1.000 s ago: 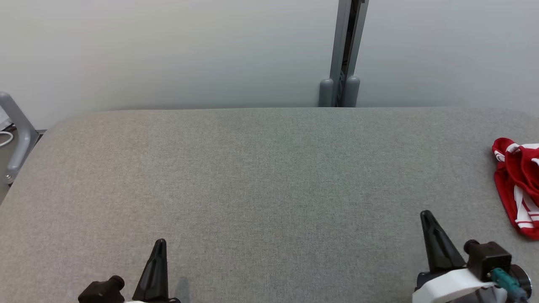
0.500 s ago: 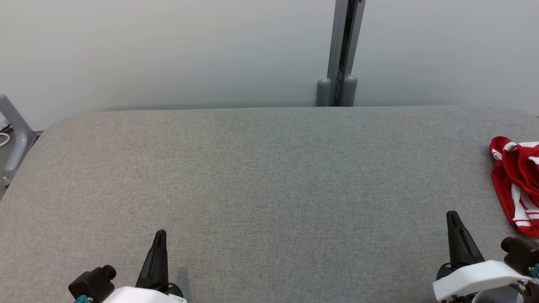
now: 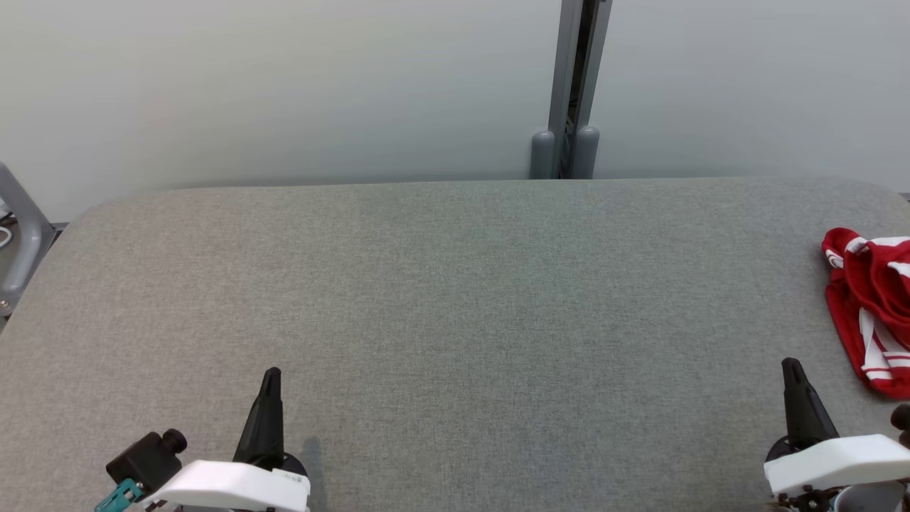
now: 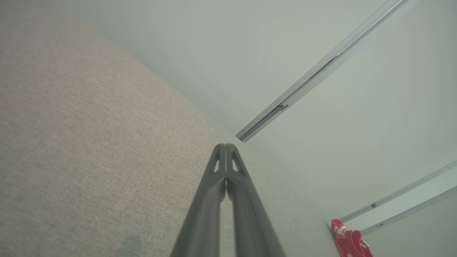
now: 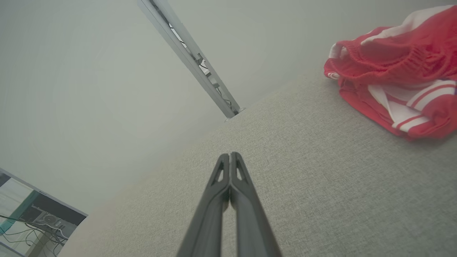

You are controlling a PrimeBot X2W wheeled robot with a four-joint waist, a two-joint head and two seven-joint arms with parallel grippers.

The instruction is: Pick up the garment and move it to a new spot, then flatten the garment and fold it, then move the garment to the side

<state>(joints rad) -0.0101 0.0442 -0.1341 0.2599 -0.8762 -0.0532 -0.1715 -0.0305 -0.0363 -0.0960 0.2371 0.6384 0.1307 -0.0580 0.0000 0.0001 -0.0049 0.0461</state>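
Since the garment [image 3: 885, 291] sits bunched at the right edge of the table [image 3: 455, 284], with part of it cut off by the head view's border, I can't say for sure whether a fold is hidden in that heap. What shows looks rumpled: red cloth, white stripes, gathered waistband [image 5: 392, 60] uppermost. The left gripper [image 3: 271, 377] is over the table's near edge toward its left end, fingers pressed together with nothing between them. The right gripper [image 3: 791, 370] is over the table's near edge toward its right end, likewise pinched together and empty, near the garment but not touching it. This lie fits two stages: cloth waiting at the table's edge to be fetched in, or cloth already set off to the table's side. I won't commit to a move on that. Either way, good handling as I judge it means keeping both tips lifted off the table's cover so they don't drag the weave. The right one should also stay clear of the loose waistband, which looks easy to snag.
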